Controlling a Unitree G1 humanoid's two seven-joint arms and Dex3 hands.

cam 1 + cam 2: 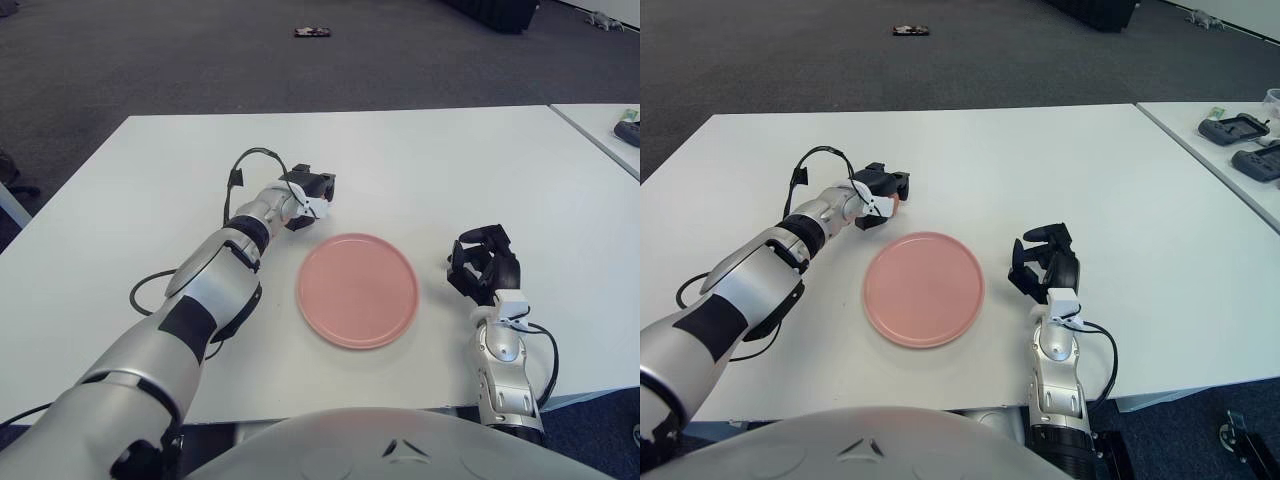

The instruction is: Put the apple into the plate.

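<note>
Left eye view: white worktop (420,160) w/ a pink plate (357,290) near its front-centre, lying flat, nothing on it. Left robot hand (312,190) is reached out past the plate's far-left edge, arm stretched diagonally across the worktop from the lower left. Its dark fingers (322,184) are curled around the apple (893,203), which is mostly hidden; only a small reddish patch shows between the fingers in the right eye view. So the apple is in that robot hand, close to the plate's far-left rim but not over the plate. Can't tell whether hand or apple touches the worktop. A black cable (250,165) loops up from the left wrist, and another length of cable (145,290) lies on the worktop beside the forearm.

Right robot hand (486,265) shows to the right of the plate, apart from it, forearm running back toward the front edge. Its fingers are curled in loosely and hold nothing.

Far right: a second white table (1230,130) w/ dark devices (1240,126) on it, separated from the main worktop by a gap. Dark carpet floor (200,60) behind, w/ a small dark item (312,33) lying on it; too small to identify.
</note>
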